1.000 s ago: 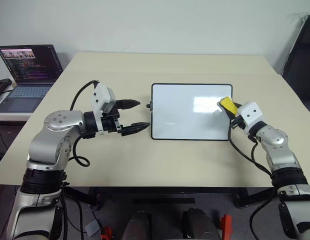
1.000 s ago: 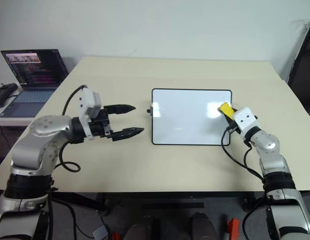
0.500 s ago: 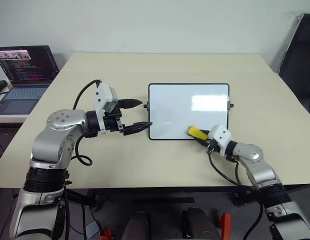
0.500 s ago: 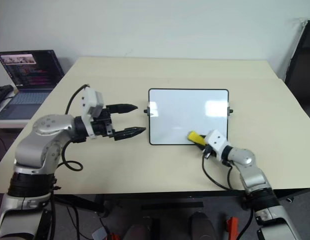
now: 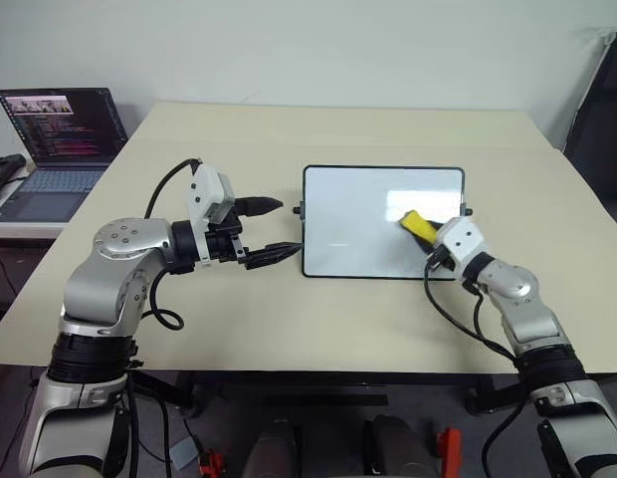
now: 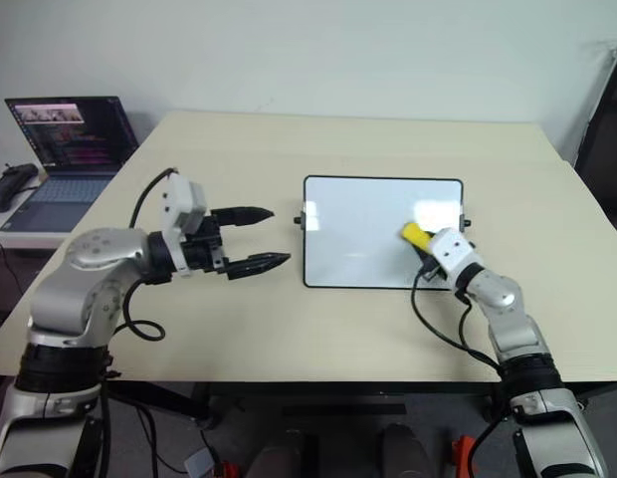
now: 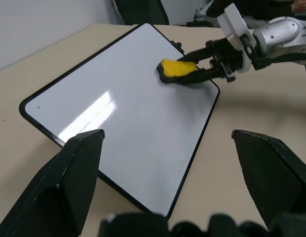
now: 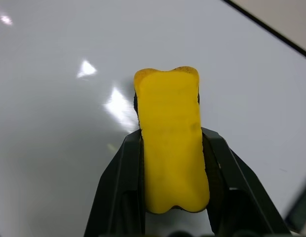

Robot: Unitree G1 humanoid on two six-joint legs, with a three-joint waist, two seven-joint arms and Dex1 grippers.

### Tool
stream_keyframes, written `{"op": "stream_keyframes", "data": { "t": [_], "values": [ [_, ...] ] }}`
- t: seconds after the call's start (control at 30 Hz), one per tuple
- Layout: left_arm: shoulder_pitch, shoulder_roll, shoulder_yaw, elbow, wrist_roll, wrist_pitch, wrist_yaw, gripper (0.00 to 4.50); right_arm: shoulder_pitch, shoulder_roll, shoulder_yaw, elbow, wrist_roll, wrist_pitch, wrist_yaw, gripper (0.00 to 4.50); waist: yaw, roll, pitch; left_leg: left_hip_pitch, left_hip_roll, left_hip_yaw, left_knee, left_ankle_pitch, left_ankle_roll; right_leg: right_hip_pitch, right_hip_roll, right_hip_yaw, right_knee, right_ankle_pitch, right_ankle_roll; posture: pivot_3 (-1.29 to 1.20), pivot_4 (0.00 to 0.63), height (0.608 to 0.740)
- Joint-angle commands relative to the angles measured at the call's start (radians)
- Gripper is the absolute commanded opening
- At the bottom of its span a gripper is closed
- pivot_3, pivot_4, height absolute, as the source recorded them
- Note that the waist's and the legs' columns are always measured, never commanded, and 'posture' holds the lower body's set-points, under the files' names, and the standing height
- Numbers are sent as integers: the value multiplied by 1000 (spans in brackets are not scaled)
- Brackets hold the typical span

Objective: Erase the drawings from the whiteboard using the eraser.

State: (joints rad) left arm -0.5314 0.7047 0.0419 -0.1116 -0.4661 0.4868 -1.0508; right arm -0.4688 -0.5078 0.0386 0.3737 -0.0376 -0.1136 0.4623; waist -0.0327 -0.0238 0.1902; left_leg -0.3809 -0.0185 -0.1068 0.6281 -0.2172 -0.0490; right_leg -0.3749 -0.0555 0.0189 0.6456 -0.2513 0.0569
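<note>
The right claw [image 5: 428, 237] is clamped on the yellow eraser [image 5: 417, 225], which juts ahead of its fingers onto the right part of the whiteboard [image 5: 368, 224]. The left claw [image 5: 274, 229] hovers with fingers spread wide and empty, the board's left edge just ahead of its tips.

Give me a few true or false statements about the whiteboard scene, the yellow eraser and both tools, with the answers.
1. The right tool grips the small yellow block eraser. True.
2. The eraser is over the glossy white black-framed whiteboard. True.
3. The left tool is clamped on the board's edge. False: it is open, beside the board, holding nothing.
4. The open laptop lies on the beige table. False: it sits on a separate surface beside it.
5. Large blue drawings cover the board. False: the surface looks clean.
</note>
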Motion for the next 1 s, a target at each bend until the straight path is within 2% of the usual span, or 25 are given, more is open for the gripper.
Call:
{"op": "stream_keyframes", "data": {
  "t": [0.03, 0.2, 0.57, 0.67, 0.73, 0.87, 1.0],
  "values": [
    [-20, 0, 6, -10, -1, -21, -2, 4500, 29, -33, -35, 85, -30, 53, -48, 1114, 0, 0, 0, 0, 0, 0, 0, 0, 0, 0, 0, 0, 0, 0, 0, 0, 150, 740],
    [-36, -4, -2, 5, 3, -25, -12, 4500, 68, -32, -13, 40, -14, 43, 3, 1113, 1, -1, -1, 0, 0, 0, 0, 0, 0, 0, 0, 0, 0, 0, 0, 0, 150, 740],
    [-54, -13, -15, 20, 2, -34, -20, 4500, 145, 71, 142, -214, 27, 130, 205, 1112, -23, -1, 0, -1, 3, 1, -5, 0, 0, -5, 2, -1, 0, -2, -3, 0, 150, 740],
    [-57, -16, -18, 19, -4, -32, -26, 4500, 143, 30, 98, -302, 64, 195, 232, 1112, -16, 1, 1, -5, 3, 1, -5, 0, 0, -8, 2, -1, 0, -2, -3, 0, 150, 740],
    [-60, -35, -31, 20, -12, -31, -34, 4500, 124, 14, 29, -407, 171, 295, 261, 1111, -10, 2, 1, -11, 2, 0, -5, 0, 0, -13, 2, -2, 0, 1, 2, 0, 150, 740],
    [-63, -180, -81, 10, -67, -13, -24, 4500, 18, -39, -169, -570, 420, 500, 267, 1111, 4, 5, 4, -19, 0, -1, -4, 0, -1, -18, 1, -2, 0, 2, 4, 0, 150, 740],
    [-64, -310, -188, 9, -14, -65, -10, 4500, 29, -159, -368, -596, 536, 637, 261, 1111, 27, 4, 4, -21, -2, -3, -4, -1, -2, -19, -1, -4, -1, 2, 3, 0, 150, 740]
  ]
}}
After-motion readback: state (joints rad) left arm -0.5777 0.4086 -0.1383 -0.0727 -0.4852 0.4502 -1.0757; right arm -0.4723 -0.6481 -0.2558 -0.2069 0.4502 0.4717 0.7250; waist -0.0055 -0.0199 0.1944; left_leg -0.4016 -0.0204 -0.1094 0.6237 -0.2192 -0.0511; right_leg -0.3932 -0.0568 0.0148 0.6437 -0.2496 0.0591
